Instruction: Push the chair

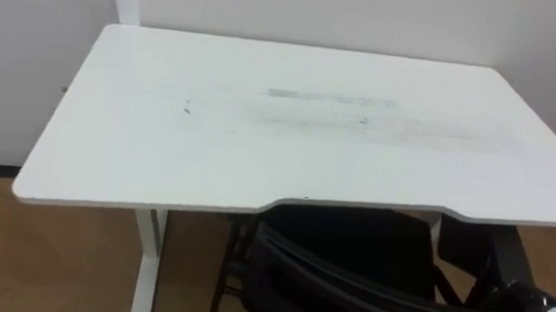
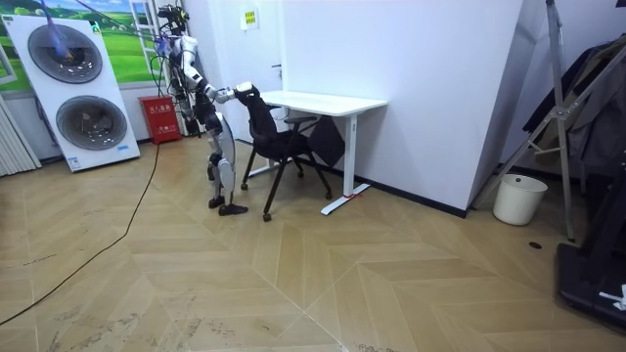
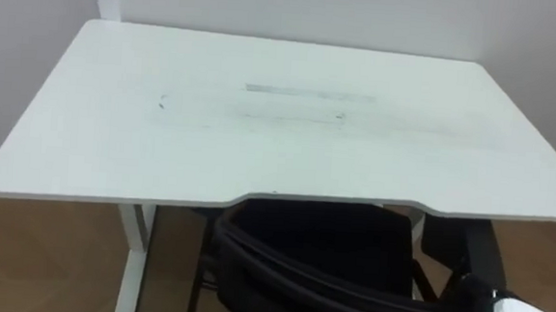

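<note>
Head stereo pair: mounted at the robot's head, tilted down and forward, close over the white desk (image 1: 289,128), with the wall (image 1: 364,16) behind it and the black chair (image 1: 349,267) back at the bottom edge. The two eyes sit a small sideways offset apart, framing near-identical. Room cam: stands well off on the wood floor (image 2: 293,284), side-on, wide, whole robot in frame. Overlap with head pair: desk top and chair
</note>
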Robot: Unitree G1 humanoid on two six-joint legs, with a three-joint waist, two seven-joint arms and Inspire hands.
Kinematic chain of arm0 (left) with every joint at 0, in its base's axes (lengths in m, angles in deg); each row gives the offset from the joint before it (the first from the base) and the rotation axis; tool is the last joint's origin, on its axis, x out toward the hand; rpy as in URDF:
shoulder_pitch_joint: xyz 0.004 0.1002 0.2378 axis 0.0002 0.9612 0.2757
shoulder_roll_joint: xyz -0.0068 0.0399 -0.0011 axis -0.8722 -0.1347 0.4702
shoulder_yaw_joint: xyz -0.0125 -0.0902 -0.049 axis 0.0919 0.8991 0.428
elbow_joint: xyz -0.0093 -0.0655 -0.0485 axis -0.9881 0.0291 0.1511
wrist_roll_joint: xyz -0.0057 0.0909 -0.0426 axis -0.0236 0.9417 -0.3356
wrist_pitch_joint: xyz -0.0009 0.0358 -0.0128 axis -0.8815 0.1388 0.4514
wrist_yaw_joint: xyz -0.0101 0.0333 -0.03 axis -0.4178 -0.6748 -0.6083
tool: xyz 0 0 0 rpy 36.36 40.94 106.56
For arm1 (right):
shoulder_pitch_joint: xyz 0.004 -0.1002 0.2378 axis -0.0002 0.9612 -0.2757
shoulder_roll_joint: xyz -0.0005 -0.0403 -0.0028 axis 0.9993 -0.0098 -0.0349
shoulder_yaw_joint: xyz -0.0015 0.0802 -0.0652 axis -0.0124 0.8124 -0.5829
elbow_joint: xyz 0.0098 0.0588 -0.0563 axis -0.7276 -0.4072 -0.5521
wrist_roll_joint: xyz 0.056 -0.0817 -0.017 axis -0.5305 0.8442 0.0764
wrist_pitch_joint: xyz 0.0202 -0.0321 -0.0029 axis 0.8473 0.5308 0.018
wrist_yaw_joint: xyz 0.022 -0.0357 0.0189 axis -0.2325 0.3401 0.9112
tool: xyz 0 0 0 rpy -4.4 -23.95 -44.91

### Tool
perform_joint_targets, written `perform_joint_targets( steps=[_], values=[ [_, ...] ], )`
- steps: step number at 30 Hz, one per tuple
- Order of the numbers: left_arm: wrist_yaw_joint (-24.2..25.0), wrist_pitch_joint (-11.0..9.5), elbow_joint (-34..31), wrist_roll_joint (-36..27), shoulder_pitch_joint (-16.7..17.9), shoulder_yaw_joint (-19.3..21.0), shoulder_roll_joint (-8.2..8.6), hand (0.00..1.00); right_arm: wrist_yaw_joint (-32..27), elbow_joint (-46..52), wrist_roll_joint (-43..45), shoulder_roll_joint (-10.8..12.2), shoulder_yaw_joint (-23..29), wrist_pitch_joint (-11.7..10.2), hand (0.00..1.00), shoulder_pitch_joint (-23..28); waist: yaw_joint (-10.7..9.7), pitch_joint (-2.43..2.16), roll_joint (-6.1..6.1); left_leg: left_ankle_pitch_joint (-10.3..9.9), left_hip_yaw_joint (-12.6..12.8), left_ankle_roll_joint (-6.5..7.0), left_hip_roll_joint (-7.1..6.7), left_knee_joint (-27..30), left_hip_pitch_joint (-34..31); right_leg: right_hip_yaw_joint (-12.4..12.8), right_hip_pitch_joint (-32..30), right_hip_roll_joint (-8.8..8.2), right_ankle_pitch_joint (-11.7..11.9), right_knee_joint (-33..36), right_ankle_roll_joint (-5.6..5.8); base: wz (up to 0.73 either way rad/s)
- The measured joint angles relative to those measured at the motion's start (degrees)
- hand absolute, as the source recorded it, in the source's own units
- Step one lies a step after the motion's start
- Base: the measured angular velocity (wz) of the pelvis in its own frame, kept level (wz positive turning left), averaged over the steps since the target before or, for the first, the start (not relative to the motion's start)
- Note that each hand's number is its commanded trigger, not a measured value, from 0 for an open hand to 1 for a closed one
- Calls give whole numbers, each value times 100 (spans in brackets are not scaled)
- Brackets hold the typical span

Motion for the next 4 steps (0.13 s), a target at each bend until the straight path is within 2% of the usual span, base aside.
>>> perform_joint_targets(
  steps=[2,3,4],
  values=[
    [2,102,-418,198,-113,-127,-1,0,48,-2,-181,-13,-93,205,0,-69,-40,-4,28,-83,133,86,-16,3,3,36,-14,220,-185,160,-61,-12],
    [0,125,-505,223,-128,-147,-1,0,52,-3,-232,-30,-127,254,0,-75,-48,-9,39,-89,218,57,-14,5,2,44,0,298,-240,159,-69,-24],
    [7,165,-515,233,-167,-185,7,0,55,-55,-262,-70,-154,297,0,-139,-105,-20,74,-74,519,-193,-3,43,-5,36,83,475,-311,44,-201,-17]
  ],
)
